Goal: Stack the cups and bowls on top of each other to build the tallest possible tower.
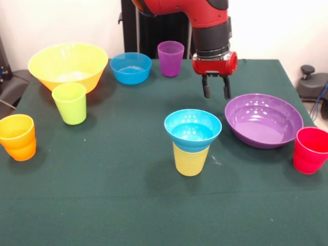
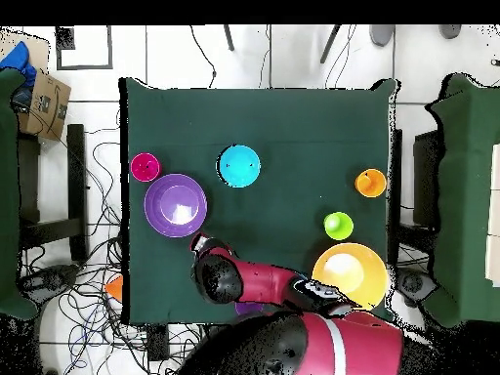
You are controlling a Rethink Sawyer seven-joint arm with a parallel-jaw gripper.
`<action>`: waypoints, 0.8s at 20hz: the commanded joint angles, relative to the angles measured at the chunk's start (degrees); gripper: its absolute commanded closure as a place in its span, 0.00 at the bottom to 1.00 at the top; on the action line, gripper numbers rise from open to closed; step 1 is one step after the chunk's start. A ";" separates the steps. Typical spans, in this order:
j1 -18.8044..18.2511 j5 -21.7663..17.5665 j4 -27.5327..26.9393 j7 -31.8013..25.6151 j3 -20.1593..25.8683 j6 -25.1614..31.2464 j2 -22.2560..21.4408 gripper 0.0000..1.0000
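The tower stands in mid-table: a small blue bowl (image 1: 192, 129) (image 2: 239, 165) seated in the mouth of a yellow cup (image 1: 191, 160). My gripper (image 1: 216, 90) (image 2: 201, 243) hangs open and holds nothing, above the cloth behind the tower and just left of the wide purple bowl (image 1: 264, 120) (image 2: 175, 205). Loose cups stand apart: lime green (image 1: 69, 103) (image 2: 338, 226), orange (image 1: 18, 137) (image 2: 370, 183), red (image 1: 310, 150) (image 2: 145, 166) and purple (image 1: 170, 58). A large yellow bowl (image 1: 67, 65) (image 2: 350, 273) and a second small blue bowl (image 1: 130, 67) sit at the far side.
A dark green cloth covers the table (image 1: 118, 205) (image 2: 293, 127). The orange and red cups stand close to its side edges. In the overhead view the arm (image 2: 264, 283) covers the purple cup and the second blue bowl.
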 commanded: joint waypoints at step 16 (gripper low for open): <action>-2.53 3.27 1.42 14.94 7.23 -1.83 -1.18 0.00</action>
